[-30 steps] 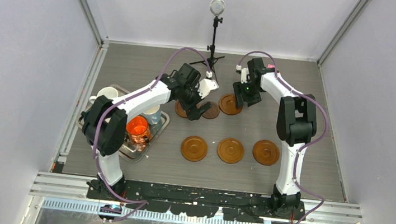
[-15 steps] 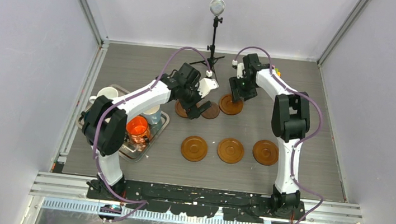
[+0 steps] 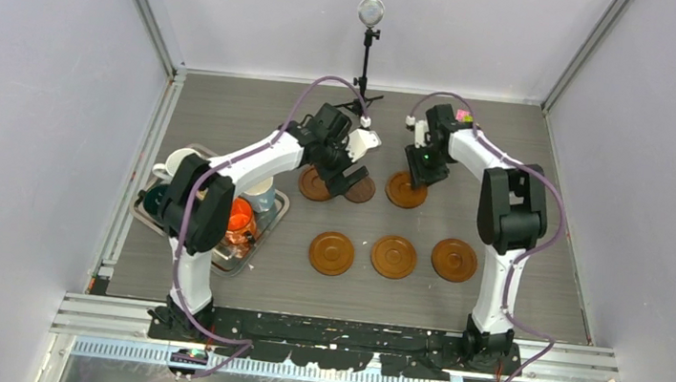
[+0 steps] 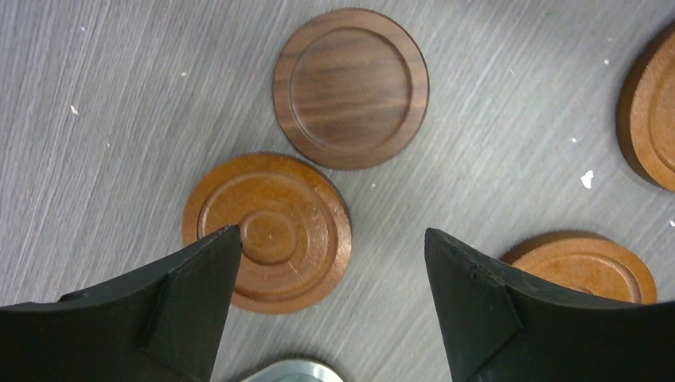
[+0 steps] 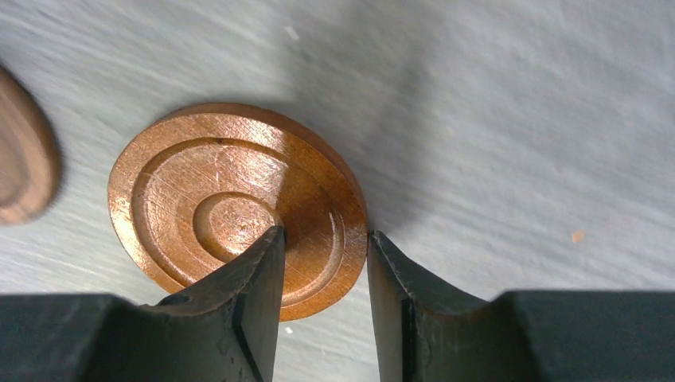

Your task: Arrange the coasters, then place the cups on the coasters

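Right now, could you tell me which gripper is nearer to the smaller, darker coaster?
Left. The left gripper hovers just beside the dark coaster; the right gripper is farther off, its fingers pinching a mid-brown coaster.

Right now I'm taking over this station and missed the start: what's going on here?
The layout stage is under way. The right gripper pinches the rim of the right-hand coaster in the back row. The left gripper hangs open above a mid-brown coaster, which lies beside the darker coaster. Three more coasters form a near row. No mug is on a coaster yet; the mugs sit on the metal tray at the left.
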Action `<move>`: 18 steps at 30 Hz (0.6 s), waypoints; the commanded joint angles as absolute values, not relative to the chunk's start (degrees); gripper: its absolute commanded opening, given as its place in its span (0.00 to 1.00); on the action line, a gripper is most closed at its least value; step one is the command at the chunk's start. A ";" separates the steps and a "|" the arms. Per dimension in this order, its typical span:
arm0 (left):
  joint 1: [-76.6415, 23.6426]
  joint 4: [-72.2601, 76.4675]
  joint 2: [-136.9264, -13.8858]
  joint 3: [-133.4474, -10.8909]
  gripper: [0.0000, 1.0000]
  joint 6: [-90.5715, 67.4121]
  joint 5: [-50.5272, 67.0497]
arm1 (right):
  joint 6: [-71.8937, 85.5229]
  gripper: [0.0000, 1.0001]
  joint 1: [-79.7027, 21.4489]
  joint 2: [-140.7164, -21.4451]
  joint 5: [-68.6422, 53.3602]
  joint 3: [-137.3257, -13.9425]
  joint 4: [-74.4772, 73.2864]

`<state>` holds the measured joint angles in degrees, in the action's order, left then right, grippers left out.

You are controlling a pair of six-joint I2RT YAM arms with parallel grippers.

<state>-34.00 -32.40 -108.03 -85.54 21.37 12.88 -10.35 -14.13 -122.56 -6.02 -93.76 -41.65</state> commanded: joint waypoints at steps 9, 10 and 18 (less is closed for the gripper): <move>-34.90 -27.91 -119.82 -95.70 0.84 20.01 13.53 | -14.28 0.40 -2.86 -114.04 -1.10 -78.64 -43.86; -34.94 -28.03 -120.73 -96.70 0.83 20.04 13.26 | -14.28 0.40 -2.25 -113.54 -1.02 -78.24 -43.75; -34.97 -30.09 -128.04 -104.84 0.80 19.34 12.82 | -14.73 0.40 1.86 -112.69 -1.39 -78.15 -44.36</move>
<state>-34.83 -30.30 -126.50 -100.60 19.99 12.62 -12.29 -0.21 -112.86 -6.09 -79.35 -42.68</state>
